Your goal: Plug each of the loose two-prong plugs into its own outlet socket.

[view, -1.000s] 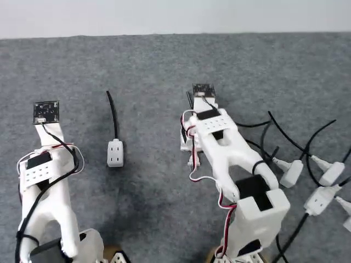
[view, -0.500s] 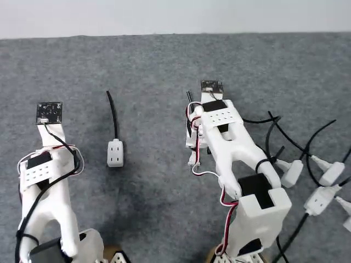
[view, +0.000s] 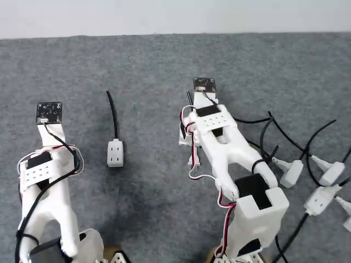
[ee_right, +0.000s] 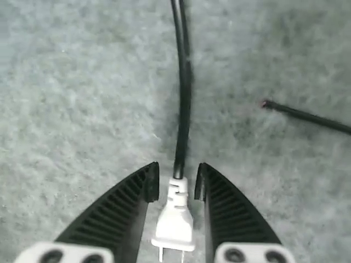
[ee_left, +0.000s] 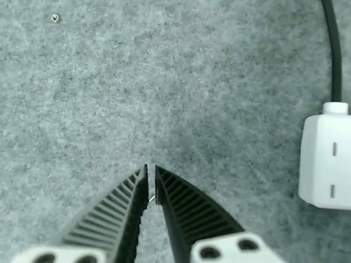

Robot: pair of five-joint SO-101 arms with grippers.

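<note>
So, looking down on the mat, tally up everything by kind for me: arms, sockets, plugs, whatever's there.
Arms: 2
Outlet socket between the arms: 1
Plug at the right gripper: 1
White cord ends on the right: 4, one cut by the edge
Total: 8

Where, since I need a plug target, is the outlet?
In the high view the outlet lies on the carpet between the left arm and right arm, nearer the left.

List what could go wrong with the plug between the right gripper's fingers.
The right gripper straddles the plug at its rear end, so closing may pinch the black cord instead of the body. The outlet socket lies loose on the grey mat, held by nothing, so it may slide when pushed.
</note>
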